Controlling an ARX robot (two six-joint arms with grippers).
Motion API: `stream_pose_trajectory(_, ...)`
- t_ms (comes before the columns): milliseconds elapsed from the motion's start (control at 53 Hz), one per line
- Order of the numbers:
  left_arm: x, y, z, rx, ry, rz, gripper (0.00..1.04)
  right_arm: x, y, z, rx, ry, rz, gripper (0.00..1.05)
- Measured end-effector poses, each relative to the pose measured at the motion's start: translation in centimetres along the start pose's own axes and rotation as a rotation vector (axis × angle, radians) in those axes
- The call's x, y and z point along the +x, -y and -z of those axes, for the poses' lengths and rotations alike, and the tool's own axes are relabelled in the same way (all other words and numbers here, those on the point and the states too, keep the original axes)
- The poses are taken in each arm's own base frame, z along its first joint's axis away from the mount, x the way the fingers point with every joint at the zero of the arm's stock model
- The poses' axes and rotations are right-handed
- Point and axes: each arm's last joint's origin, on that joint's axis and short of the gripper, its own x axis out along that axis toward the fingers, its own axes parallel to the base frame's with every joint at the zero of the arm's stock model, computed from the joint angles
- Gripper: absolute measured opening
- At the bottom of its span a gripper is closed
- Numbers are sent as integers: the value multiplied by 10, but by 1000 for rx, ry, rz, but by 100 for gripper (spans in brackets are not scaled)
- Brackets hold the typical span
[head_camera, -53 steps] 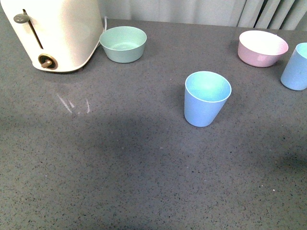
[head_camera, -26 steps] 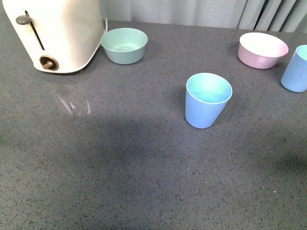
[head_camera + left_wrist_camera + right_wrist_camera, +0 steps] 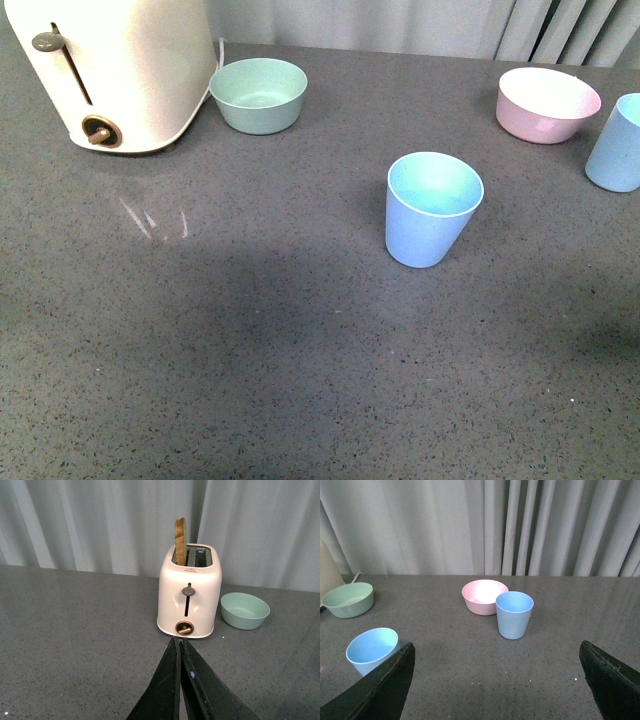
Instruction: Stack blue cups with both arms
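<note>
Blue cups stand upright and well apart on the grey table [image 3: 250, 350]: the near blue cup [image 3: 433, 208] by the centre, the far blue cup [image 3: 615, 143] at its 2 o'clock, cut by the frame edge. Over the last second only the view drifts slightly and neither cup has moved, so stacking looks unstarted. Left fingers [image 3: 171, 680] are pressed together, empty. Right fingers [image 3: 390, 680] are spread wide, empty. A pink bowl [image 3: 547, 101] sits just beside the far cup. Bare table lies open from 6 to 9 o'clock, while a toaster [image 3: 115, 65] and mint bowl [image 3: 259, 93] crowd 10 o'clock.
</note>
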Motion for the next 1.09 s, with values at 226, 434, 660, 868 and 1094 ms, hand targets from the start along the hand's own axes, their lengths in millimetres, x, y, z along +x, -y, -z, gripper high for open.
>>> stream_pose_trajectory(226,-5,0,0,0,0,0,2,0,0,0,0,0,0,96)
stream_pose_trajectory(434,-16,0,4,0,-26,0,2,0,0,0,0,0,0,96)
stream_pose_trajectory(660,-18,0,3,0,-9,0,2,0,0,0,0,0,0,96)
stream_pose_trajectory(868,-18,0,3,0,-9,0,36,12,8,7,109,-493,132,96)
stream_pose_trajectory(1094,-18,0,3,0,-10,0,78,95,36,-19,-67,-482,131,96)
